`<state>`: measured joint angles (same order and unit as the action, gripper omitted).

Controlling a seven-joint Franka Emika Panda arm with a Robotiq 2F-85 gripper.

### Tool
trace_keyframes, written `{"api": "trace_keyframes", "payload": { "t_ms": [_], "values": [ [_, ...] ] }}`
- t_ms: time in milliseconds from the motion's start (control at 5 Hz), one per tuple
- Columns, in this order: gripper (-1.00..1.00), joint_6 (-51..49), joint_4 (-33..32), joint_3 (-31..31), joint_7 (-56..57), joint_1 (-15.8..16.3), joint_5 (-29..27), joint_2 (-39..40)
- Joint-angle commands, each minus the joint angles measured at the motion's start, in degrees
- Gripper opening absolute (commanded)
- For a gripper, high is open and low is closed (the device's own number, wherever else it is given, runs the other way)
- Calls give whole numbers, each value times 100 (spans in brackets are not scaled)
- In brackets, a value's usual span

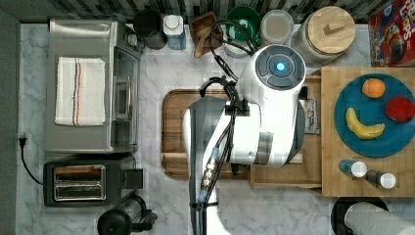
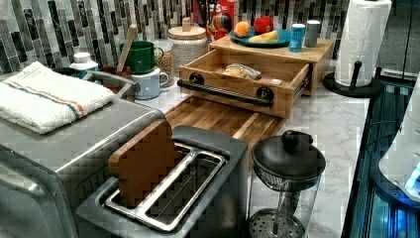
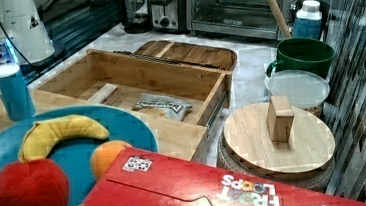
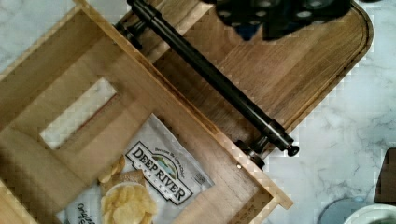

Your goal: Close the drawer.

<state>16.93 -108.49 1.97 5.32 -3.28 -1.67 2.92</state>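
Note:
The drawer (image 2: 225, 105) stands pulled out of the light-wood block, its long black bar handle (image 2: 225, 92) facing the cutting board. In the wrist view I look down on the drawer's front wall (image 4: 196, 130) and the handle (image 4: 215, 77), with the dark gripper (image 4: 280, 14) hovering above the board just beyond the handle, apart from it. A chip bag (image 4: 149, 182) and a small white slip (image 4: 77, 114) lie inside the drawer. In the top view the arm (image 1: 264, 117) covers most of the drawer (image 1: 281, 175). The right view shows the drawer (image 3: 133, 72) open.
A brown cutting board (image 1: 171, 132) lies in front of the drawer. The block (image 1: 333, 181) carries a blue plate (image 1: 374, 117) of fruit and two shakers. Toaster (image 1: 83, 181), toaster oven (image 1: 88, 88), French press (image 2: 287, 163), mugs, a lidded jar (image 1: 328, 34) and a paper towel roll (image 1: 377, 220) ring the counter.

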Motion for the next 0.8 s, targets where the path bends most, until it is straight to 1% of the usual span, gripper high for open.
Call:
{"api": "trace_keyframes", "payload": {
  "t_ms": [200,400,600,800],
  "values": [
    [100,858,-946,-340,1976,342,259,-590],
    [100,1091,-1175,-495,2993,459,254,-593],
    [100,1337,-1313,-683,3113,509,530,-506],
    [-100,1495,-1443,-764,3092,499,591,-356]
  ]
}}
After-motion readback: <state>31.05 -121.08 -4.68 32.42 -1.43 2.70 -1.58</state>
